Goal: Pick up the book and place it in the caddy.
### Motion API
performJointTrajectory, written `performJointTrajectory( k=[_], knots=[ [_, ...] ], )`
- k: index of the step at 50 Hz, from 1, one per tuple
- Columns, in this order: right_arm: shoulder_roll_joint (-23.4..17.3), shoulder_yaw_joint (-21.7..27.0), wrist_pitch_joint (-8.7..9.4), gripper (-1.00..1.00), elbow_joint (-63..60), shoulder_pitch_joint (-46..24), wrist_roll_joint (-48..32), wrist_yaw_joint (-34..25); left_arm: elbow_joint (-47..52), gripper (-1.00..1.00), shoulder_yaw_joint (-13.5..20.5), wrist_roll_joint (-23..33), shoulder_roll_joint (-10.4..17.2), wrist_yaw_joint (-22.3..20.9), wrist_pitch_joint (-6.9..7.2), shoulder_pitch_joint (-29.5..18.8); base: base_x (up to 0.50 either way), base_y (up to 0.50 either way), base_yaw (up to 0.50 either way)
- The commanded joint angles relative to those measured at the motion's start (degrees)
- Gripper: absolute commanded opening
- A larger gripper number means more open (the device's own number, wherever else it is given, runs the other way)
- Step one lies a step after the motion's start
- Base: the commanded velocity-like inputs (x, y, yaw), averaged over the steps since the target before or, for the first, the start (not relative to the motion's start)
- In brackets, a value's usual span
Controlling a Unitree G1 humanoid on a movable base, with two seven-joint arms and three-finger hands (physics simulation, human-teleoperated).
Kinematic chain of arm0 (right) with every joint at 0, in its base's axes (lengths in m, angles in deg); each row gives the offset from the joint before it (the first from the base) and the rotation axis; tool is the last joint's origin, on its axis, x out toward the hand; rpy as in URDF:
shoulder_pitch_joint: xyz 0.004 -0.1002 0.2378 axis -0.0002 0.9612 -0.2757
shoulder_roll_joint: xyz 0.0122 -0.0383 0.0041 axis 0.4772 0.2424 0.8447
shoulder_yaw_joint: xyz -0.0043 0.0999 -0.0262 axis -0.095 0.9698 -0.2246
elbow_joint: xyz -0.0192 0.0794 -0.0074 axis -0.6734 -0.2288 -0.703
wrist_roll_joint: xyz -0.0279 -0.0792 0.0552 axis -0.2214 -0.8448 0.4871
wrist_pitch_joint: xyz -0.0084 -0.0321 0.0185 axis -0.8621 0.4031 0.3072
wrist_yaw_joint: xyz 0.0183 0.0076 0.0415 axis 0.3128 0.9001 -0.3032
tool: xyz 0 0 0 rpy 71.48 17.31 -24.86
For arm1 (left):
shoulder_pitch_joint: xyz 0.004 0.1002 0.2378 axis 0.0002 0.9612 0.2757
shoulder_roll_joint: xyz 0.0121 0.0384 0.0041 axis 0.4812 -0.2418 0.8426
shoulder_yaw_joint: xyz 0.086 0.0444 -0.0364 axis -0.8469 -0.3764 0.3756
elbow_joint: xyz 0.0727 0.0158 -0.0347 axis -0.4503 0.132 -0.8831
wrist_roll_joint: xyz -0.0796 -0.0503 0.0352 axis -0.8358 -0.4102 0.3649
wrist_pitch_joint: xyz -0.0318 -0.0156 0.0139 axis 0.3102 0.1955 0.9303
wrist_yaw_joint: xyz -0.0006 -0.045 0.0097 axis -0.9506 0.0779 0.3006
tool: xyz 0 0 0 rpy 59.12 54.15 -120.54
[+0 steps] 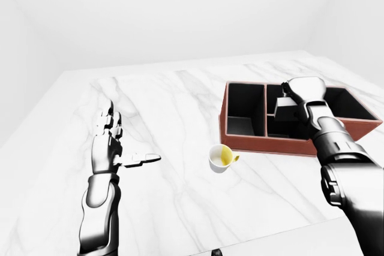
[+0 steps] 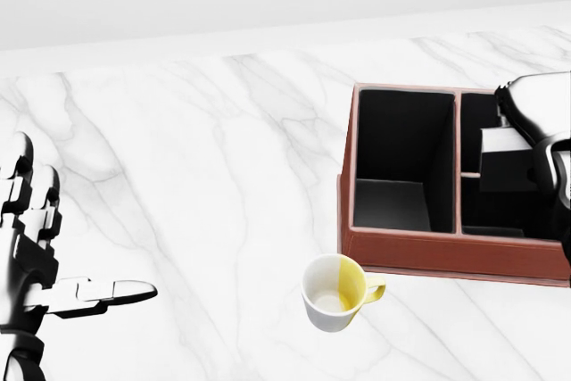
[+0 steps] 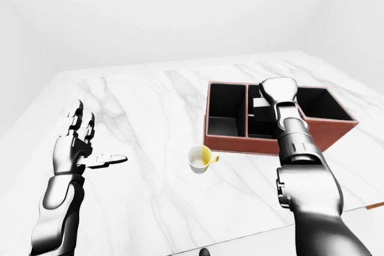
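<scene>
right hand (image 1: pixel 303 93) over caddy (image 1: pixel 243 141), head view too

On my bench (image 1: pixel 180 88) the caddy (image 2: pixel 419 252) sits toward three o'clock in the head view, its compartments side by side. The cup (image 2: pixel 337 293) stands at about seven o'clock of the caddy, just beside its near wall and apart from it. I see the book (image 2: pixel 510 160) above the caddy, over the compartments to the right of the leftmost one, tilted rather than flat. My right hand (image 1: pixel 304 92) is over those same compartments, right at the book; I cannot tell how the fingers sit on it. My left hand (image 1: pixel 111 145) hangs over the bench at nine o'clock, well apart from cup and caddy.
</scene>
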Motion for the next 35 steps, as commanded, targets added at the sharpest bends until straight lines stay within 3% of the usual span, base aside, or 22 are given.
performJointTrajectory(
  k=[1,35],
  knots=[
    [0.16,0.20,0.00,-1.00,2.32,-2.27,-1.40,4.09,-0.02,1.00,0.22,0.12,-0.11,0.00,0.00,0.37,0.00,0.00,0.00],
    [2.60,0.30,0.00,-1.00,5.42,-0.89,-1.33,6.98,-0.93,1.00,0.87,0.00,-0.04,-0.08,0.00,0.75,0.00,0.00,0.00]
  ],
)
